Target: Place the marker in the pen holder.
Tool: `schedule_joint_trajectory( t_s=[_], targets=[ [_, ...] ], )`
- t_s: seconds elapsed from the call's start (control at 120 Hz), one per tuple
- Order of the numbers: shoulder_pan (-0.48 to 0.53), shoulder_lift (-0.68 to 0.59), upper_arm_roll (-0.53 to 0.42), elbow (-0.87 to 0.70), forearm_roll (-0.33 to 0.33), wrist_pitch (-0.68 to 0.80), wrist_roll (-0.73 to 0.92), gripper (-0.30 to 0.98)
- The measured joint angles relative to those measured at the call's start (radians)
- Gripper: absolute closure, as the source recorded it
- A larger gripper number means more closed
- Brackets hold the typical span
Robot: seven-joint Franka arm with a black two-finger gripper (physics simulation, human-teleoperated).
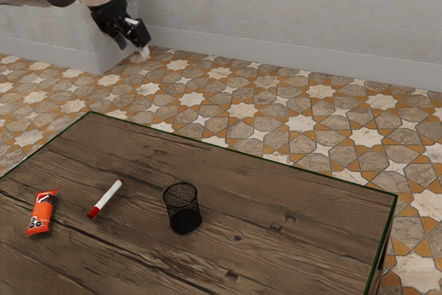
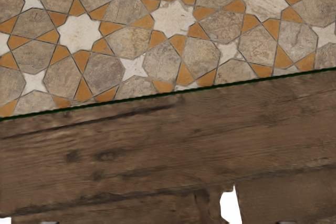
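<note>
On the wooden table (image 1: pixel 297 202), a black mesh pen holder (image 1: pixel 183 208) is standing upright, and you can look down through its open rim to the dark bottom. The marker (image 1: pixel 106 199) is outside it, lying flat on the wood between the holder and an orange packet (image 1: pixel 41 213), touching neither. White body, red end, with the red end aimed kinda toward the packet's side and the white end pointing away toward the table's far edge. The packet's lying flat too, dark print and little round marks on it, over on the exterior view's left. Tabletop is brown planks with knots and long dark cracks, plus a thin dark green line around the edge. Floor's (image 1: pixel 242 110) pretty busy, tbh: pale stars, greyish-brown stone shapes and orange bits, and the wrist view has it too, past the table edge. Behind that there's a plain grey wall (image 1: pixel 290 15) with a smooth baseboard (image 1: pixel 276 58). As for the gripper (image 1: pixel 132 41), it's up in the exterior view's upper left, well apart from the marker, fingers spread with nothing pinched.
</note>
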Motion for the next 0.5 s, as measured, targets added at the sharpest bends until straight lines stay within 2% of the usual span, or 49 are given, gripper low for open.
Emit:
schedule_joint_trajectory(
  t_s=[0.058, 0.15, 0.275, 0.417, 0.458, 0.5],
  targets=[
    [-0.088, -0.018, -0.002, 0.091, 0.015, -0.093, -0.042, 0.13],
    [-0.238, -0.04, 0.008, 0.128, 0.036, -0.208, -0.099, 0.08],
    [-0.38, -0.032, 0.064, -0.007, 0.057, -0.302, -0.164, 0.05],
    [-0.371, 0.041, 0.087, -0.227, 0.077, -0.32, -0.212, 0.03],
    [-0.308, 0.07, 0.088, -0.265, 0.085, -0.302, -0.216, 0.02],
    [-0.188, 0.101, 0.088, -0.285, 0.09, -0.282, -0.217, 0.02]
  ],
)
